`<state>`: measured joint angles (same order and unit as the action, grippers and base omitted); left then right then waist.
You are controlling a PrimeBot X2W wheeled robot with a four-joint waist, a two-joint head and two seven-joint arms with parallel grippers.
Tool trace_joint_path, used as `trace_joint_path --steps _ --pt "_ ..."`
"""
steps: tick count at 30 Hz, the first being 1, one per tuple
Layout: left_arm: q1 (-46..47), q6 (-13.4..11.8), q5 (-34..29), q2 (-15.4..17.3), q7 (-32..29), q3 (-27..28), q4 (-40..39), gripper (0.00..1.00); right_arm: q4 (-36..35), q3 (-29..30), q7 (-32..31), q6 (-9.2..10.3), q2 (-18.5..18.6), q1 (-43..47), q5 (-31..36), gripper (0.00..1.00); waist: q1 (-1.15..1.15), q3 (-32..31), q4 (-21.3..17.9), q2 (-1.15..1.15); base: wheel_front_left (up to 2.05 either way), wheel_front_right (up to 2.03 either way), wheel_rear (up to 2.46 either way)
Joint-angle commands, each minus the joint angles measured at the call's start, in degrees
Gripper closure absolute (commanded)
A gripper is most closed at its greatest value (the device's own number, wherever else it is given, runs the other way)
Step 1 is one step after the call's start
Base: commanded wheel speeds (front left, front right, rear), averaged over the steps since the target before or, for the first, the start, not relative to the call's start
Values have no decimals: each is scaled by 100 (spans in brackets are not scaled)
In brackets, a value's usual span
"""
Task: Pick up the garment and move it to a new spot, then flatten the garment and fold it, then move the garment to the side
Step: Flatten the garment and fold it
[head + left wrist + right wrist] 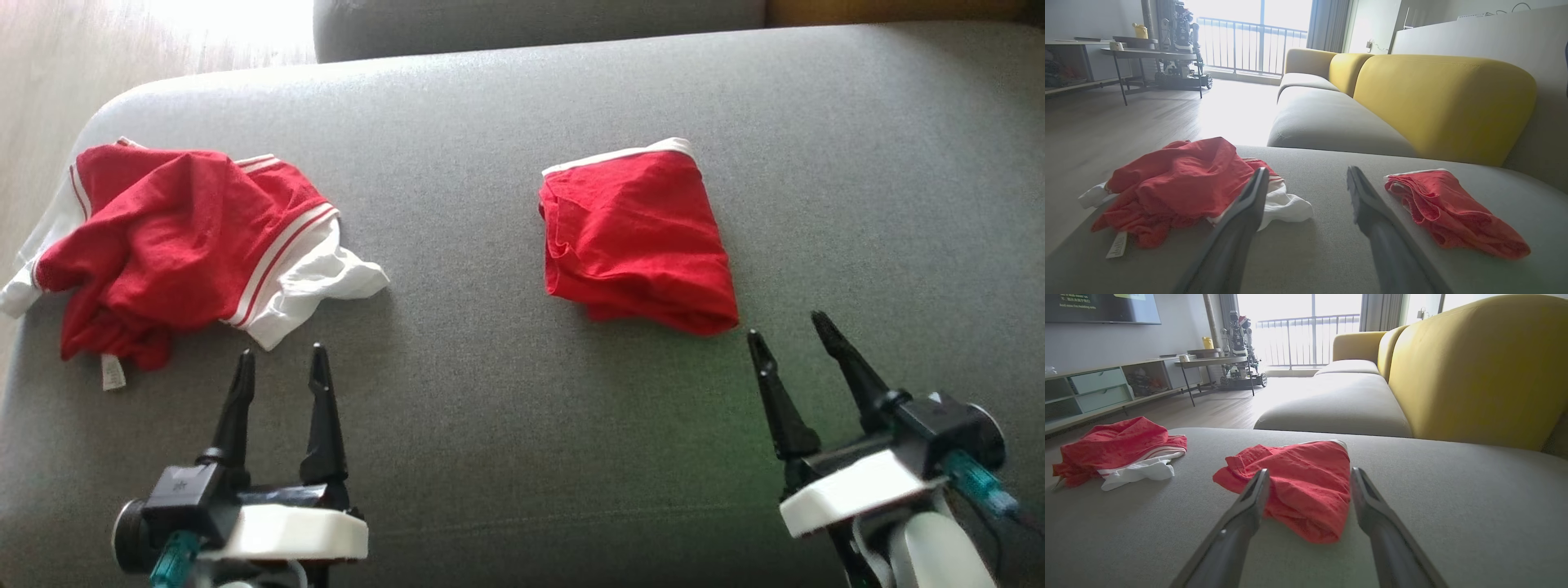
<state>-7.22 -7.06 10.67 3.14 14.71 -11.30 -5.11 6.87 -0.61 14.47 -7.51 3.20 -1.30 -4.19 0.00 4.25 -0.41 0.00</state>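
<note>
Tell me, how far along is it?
One red garment lies folded on the right of the grey cushion. Nothing is in hand: the left gripper and right gripper are open and empty. The crumpled red-and-white garment on the left is not yet flattened or folded.

The head camera looks steeply down on the grey cushion (490,425). Both wrist cameras sit low near its front edge, facing across it. All views share the folded garment (637,237) and the crumpled garment (180,245).

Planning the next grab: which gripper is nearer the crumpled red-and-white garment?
Left. The left gripper sits open just short of the crumpled garment; the right gripper, also open, is off beside the folded red garment.
</note>
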Motion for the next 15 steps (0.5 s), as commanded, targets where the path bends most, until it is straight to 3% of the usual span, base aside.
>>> trace_joint_path --steps 1,15 --pt "119 9 -30 -26 29 223 -190 0 -236 -104 52 2 -31 -100 -31 0 0 -19 2 0 0 0 0" --pt "-289 45 28 -26 29 197 44 0 -94 -134 52 2 -32 370 -199 0 0 -471 -49 0 0 0 0"
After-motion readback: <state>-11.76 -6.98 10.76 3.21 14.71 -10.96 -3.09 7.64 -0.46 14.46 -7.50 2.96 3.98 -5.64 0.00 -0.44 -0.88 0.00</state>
